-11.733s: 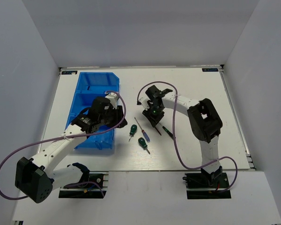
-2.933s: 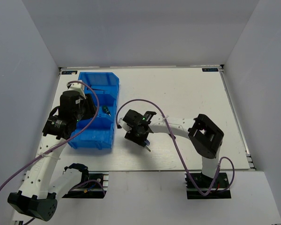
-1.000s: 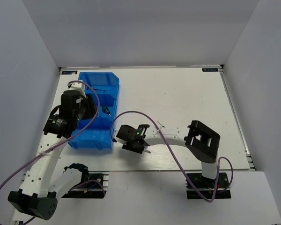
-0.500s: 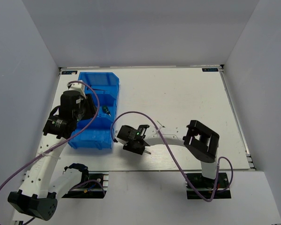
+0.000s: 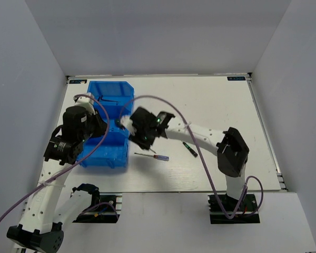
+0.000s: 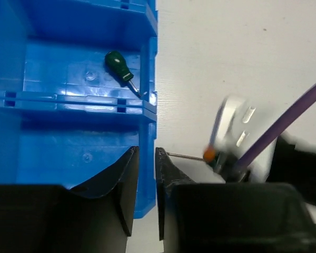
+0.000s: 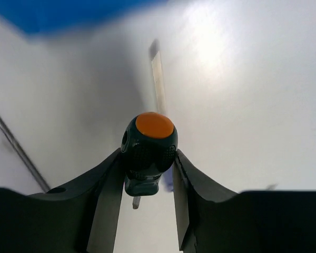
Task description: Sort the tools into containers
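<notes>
Clamped end-on in the right gripper, shaft pointing away along the fingers, the stubby green-handled, orange-capped screwdriver hangs just at 3 o'clock of the bright blue divided plastic bin; the narrowly parted left gripper holds nothing.

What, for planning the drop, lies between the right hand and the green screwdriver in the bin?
Only the bin's side wall and bare table, in the left wrist view; the right hand holds another screwdriver.

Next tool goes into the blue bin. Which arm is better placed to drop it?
Right. The right pincer grips the stubby green screwdriver and hangs beside the blue bin. The left pincer carries no tool.
</notes>
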`<state>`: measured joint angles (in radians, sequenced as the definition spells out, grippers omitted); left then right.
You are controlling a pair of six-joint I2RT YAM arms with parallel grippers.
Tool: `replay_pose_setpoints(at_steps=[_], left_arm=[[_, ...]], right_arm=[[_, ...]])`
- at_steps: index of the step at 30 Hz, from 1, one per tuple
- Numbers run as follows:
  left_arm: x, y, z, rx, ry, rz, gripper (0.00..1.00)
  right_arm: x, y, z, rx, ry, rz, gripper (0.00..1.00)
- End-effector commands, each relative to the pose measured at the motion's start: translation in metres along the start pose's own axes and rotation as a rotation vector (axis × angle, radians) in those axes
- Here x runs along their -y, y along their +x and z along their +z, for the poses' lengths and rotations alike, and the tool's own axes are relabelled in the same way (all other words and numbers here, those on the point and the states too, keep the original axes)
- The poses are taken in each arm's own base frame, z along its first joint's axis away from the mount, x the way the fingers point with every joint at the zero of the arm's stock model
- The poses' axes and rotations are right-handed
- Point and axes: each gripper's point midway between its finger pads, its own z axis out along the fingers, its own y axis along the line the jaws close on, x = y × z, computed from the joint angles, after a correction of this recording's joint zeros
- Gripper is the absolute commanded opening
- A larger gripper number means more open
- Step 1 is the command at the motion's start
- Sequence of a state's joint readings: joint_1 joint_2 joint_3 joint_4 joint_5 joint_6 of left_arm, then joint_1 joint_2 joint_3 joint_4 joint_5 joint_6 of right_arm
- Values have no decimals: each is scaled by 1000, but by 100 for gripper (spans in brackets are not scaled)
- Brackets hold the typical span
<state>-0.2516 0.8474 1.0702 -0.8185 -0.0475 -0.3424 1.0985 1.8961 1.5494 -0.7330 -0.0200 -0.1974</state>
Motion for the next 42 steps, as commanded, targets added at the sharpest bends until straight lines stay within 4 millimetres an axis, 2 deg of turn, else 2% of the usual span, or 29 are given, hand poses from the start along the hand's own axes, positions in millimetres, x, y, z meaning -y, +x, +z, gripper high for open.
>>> replay_pose_setpoints(at_steps=[1,3,5,8,9,11,12,13,15,16,18,20,21,22,24,25,26,27,29,31,32,33,34,35,36,37,39,40,42], left_arm=[[12,-8,-10,52,79,2,28],[17,-3,-9,33,109,14,17],[21,-1,-10,24,136,24,13],[30,6,-11,-4,196,50,9],[33,7,-12,-10,215,51,9],[32,7,-11,-9,215,60,15],[32,7,-11,-9,215,60,22],[32,9,-14,-9,215,60,27],[33,8,-17,-14,223,60,34],[33,8,-17,-14,223,60,41],[38,10,-19,-22,249,61,46],[44,16,-20,-44,296,83,53],[45,21,-19,-61,311,82,55],[48,22,-16,-71,328,93,58],[55,34,-12,-122,380,103,62],[59,32,-13,-113,405,114,60],[64,39,-11,-140,437,116,54],[67,40,-7,-145,454,116,41],[69,43,-2,-156,470,114,4],[74,41,4,-159,495,115,0],[75,45,9,-174,504,112,0],[76,44,12,-177,503,101,0],[78,47,20,-194,514,98,0],[79,48,25,-211,508,65,0],[81,50,29,-229,516,47,0],[86,54,34,-247,532,35,0],[85,70,52,-347,492,-45,0],[88,76,59,-374,466,-52,0],[89,96,77,-481,391,-145,0]], right_arm=[[58,-80,-43,234,92,20,0],[78,-90,-27,243,119,39,0],[109,-129,-43,399,168,57,0],[119,-170,-35,586,71,16,0],[126,-190,-46,674,61,-7,0],[125,-213,-35,786,-36,-40,0],[129,-227,-46,842,-46,-53,0],[119,-228,-26,850,-149,-50,0],[129,-260,-50,1018,-152,-86,0],[129,-258,-23,1002,-182,-81,0],[127,-285,-50,1057,-176,-116,0],[132,-283,-31,1037,-161,-112,0],[132,-288,-36,1064,-140,-125,5],[135,-273,-15,1020,-144,-94,22],[139,-274,-29,1035,-101,-65,52],[147,-258,-14,1008,-92,-34,57],[151,-261,-36,1031,-64,-36,57],[156,-255,-36,1017,-58,-2,57],[176,-243,-52,988,-37,78,57],[200,-226,-71,962,-32,199,57],[200,-212,-65,906,-45,244,57],[209,-205,-80,904,-28,262,57],[219,-198,-98,905,8,276,53],[223,-169,-87,801,17,337,45],[233,-155,-88,757,93,333,32],[233,-138,-106,706,139,321,2],[249,-76,-92,509,264,323,0],[234,-49,-100,433,258,319,0],[216,22,-87,210,224,359,0]])
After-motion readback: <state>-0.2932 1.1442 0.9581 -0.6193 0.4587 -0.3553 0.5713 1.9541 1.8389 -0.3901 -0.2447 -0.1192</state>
